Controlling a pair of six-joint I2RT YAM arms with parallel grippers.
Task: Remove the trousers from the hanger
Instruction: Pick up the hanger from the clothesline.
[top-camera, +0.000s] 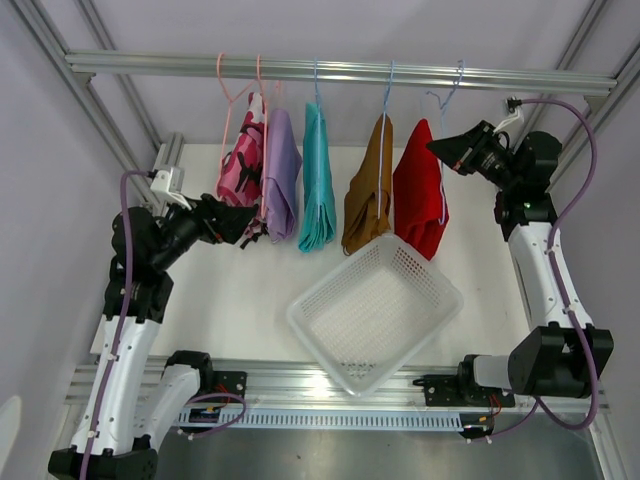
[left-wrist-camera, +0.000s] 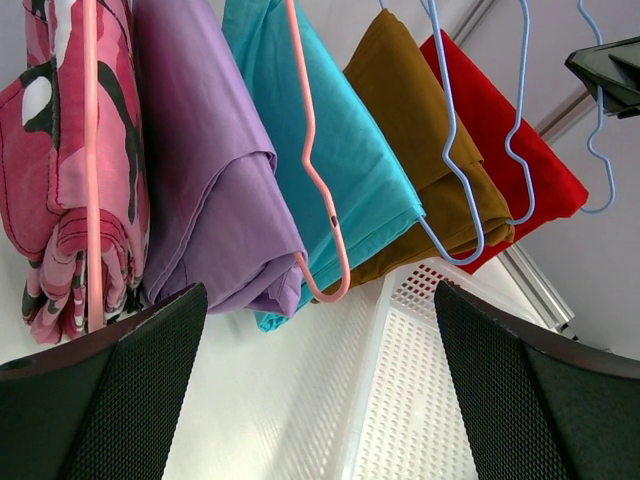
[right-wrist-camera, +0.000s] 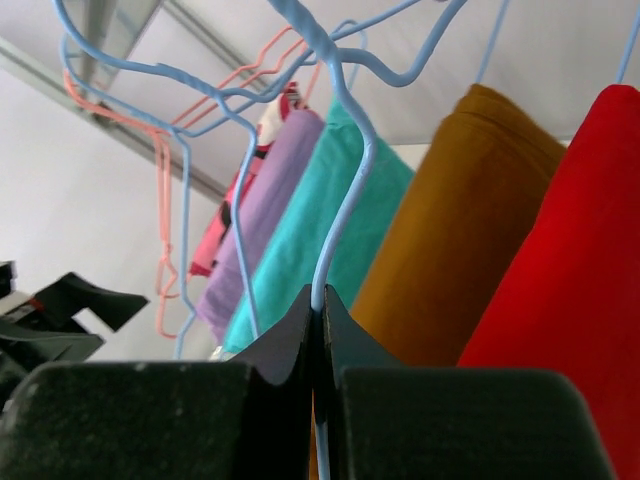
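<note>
Five folded trousers hang on wire hangers from a metal rail (top-camera: 340, 72): pink camouflage (top-camera: 240, 165), lilac (top-camera: 280, 175), teal (top-camera: 318, 185), mustard-brown (top-camera: 368, 195) and red (top-camera: 420, 190). My right gripper (top-camera: 440, 150) sits beside the red trousers (right-wrist-camera: 570, 280), up by its light blue hanger (top-camera: 441, 110). It is shut on that hanger's thin blue wire (right-wrist-camera: 345, 190), pinched between the jaw tips (right-wrist-camera: 320, 300). My left gripper (top-camera: 245, 225) stands wide open just below the pink camouflage (left-wrist-camera: 60, 170) and lilac trousers (left-wrist-camera: 215, 180), holding nothing (left-wrist-camera: 320, 290).
A white perforated basket (top-camera: 375, 310) lies on the white table under the mustard-brown and red trousers; its rim (left-wrist-camera: 385, 330) shows between my left fingers. Aluminium frame posts stand at both sides and white walls enclose the back.
</note>
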